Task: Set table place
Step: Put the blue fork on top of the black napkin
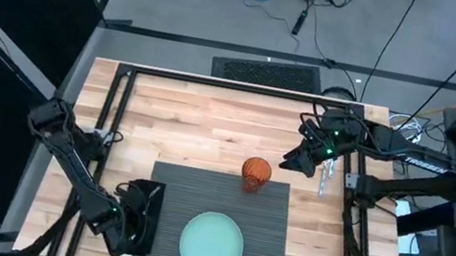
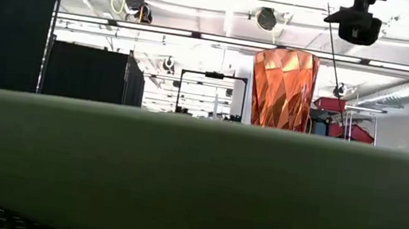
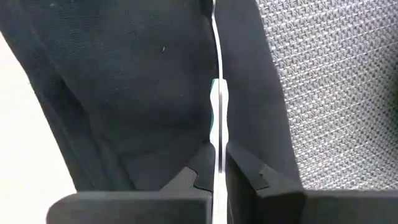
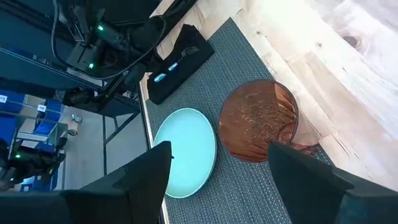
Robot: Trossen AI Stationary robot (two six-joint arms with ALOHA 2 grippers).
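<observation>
High view gives me the ribbed grey placemat point(image 1: 266, 234) at the near middle of the table point(image 1: 210, 120), with the pale green plate point(image 1: 211, 245) on its near part and the orange faceted cup point(image 1: 256, 173) at its far edge. My left gripper point(image 1: 140, 218) is low over the black napkin point(image 1: 151, 192) beside the mat's left edge; its fingers point(image 3: 245, 174) are nearly closed on a thin silver utensil handle point(image 3: 217, 106). My right gripper point(image 1: 298, 159) hovers just right of the cup, fingers point(image 4: 146, 171) spread wide, holding nothing
</observation>
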